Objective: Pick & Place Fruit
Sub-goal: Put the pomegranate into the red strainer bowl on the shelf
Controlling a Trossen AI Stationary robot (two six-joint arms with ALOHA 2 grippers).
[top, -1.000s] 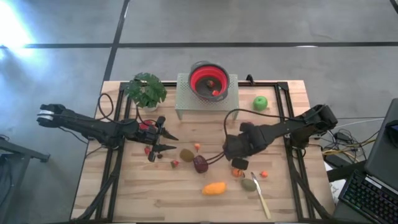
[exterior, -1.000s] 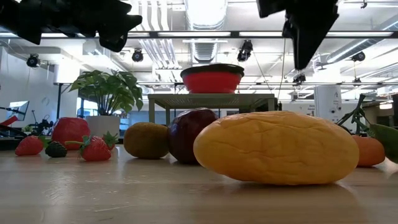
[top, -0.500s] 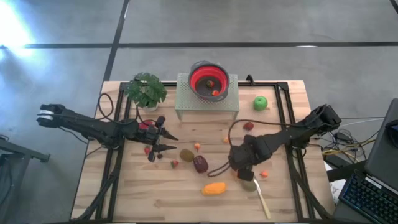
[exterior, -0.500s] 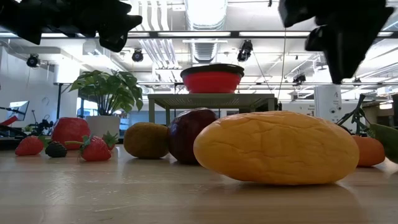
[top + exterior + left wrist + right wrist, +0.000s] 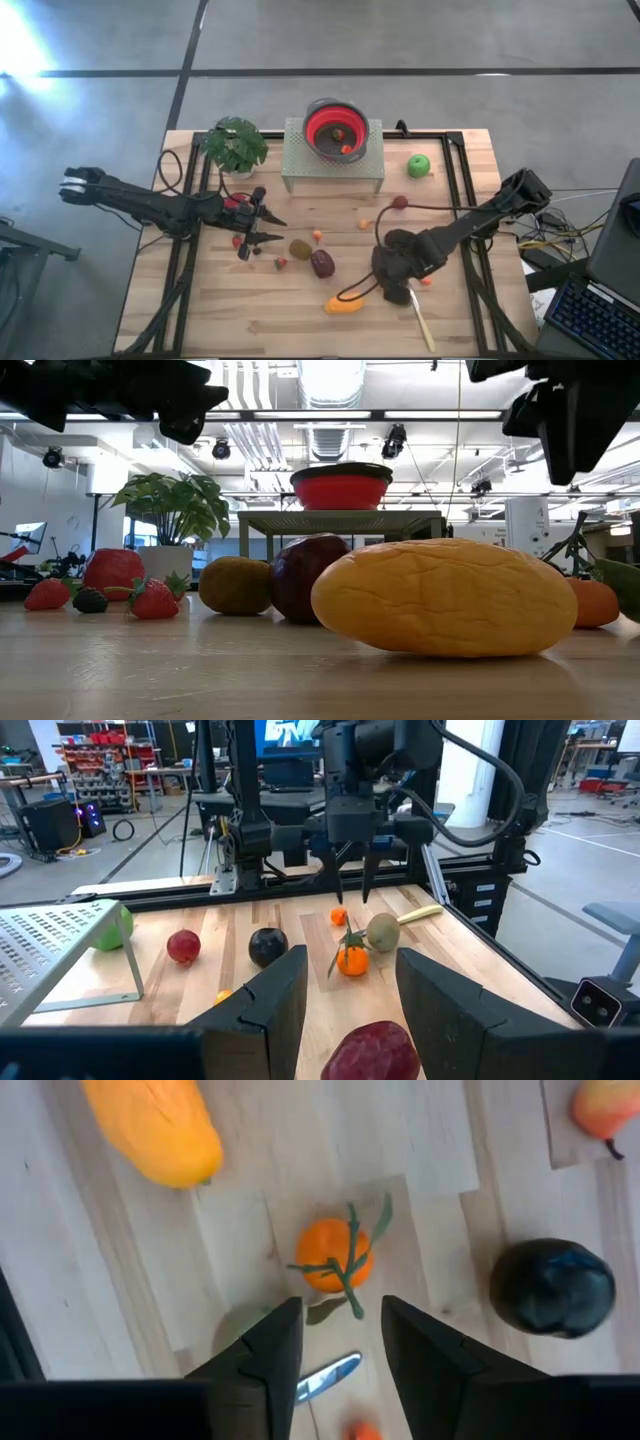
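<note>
Many fruit pieces [image 5: 344, 303] dot the wooden table [image 5: 200, 310].

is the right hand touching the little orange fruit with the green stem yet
Apart. The right wrist view shows bare wood between the right hand and the orange fruit, with its open fingers short of it.

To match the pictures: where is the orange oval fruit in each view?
High view: orange oval fruit, in front of the maroon fruit.
Low view: foreground, largest.
Left wrist view: not in it.
Right wrist view: cut by the edge, beyond the small stemmed orange.
Shared landmark: that orange, low and both wrist views.
</note>
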